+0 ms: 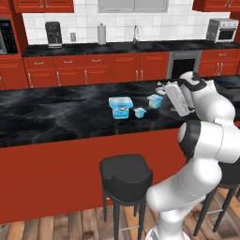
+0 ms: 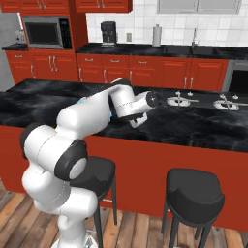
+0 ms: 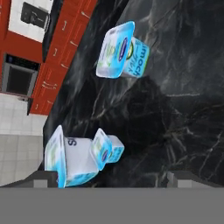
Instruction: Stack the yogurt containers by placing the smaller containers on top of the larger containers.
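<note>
Three light-blue plastic yogurt tubs stand apart on the black marble-patterned desk [image 1: 56,112] of a red-cabinet kitchen island, none yet stacked. The wide, squat tub with a pale rimmed lid and blue-green label [image 1: 121,107] sits furthest to the left in the left base view; the tiny white cup with a blue band [image 1: 139,112] stands just beside it, to its right and slightly nearer the camera; the mid-sized teal-blue tapered cup [image 1: 154,101] rests a little further right and back, near the white arm's wrist. All three stand upright on their bases with lids flat on top, an arrangement that leaves the wide tub's lid free as a landing place for a smaller cup.

The white arm's two-finger gripper [image 3: 112,177] hovers above the desk, its jaws spread as wide as they go and closed on nothing, touching none of the tubs. Seen along the hand, the wide tub [image 3: 65,159] and the tiny cup [image 3: 107,151] lie close to one dark fingertip [image 3: 46,178], while the mid-sized cup [image 3: 122,51] lies well apart towards the far side of that view. The open, empty jaws suggest a first pick is yet to be made, probably of one of the two smaller cups. Two black stools [image 1: 125,180] stand in front of the island.
</note>
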Robot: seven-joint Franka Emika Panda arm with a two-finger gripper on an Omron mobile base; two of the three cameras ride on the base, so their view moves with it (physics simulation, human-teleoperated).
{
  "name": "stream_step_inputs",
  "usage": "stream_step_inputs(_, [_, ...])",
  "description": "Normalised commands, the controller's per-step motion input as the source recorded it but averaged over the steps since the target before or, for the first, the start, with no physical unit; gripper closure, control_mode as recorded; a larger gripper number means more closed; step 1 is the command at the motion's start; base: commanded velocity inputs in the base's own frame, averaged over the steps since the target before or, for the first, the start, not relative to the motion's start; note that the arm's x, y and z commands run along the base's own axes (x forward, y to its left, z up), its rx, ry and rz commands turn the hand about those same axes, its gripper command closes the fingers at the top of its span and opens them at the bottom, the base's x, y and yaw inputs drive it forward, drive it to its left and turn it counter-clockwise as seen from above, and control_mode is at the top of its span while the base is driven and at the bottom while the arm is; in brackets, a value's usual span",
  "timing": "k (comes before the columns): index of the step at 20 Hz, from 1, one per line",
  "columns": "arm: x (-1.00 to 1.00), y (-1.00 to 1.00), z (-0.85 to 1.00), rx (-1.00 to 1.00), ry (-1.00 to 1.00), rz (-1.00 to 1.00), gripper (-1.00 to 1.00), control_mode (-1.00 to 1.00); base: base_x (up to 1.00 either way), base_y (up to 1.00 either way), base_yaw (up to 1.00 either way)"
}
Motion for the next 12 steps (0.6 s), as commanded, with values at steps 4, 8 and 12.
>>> stream_step_inputs(4, [0.23, 0.0, -0.07, 0.0, 0.0, 0.0, -1.0, -1.0, 0.0, 0.0, 0.0])
stream_step_inputs(8, [0.22, 0.0, -0.07, 0.0, 0.0, 0.0, -1.0, -1.0, 0.0, 0.0, 0.0])
stream_step_inputs(12, [0.23, -0.01, -0.08, 0.0, 0.0, 0.0, -1.0, -1.0, 0.0, 0.0, 0.0])
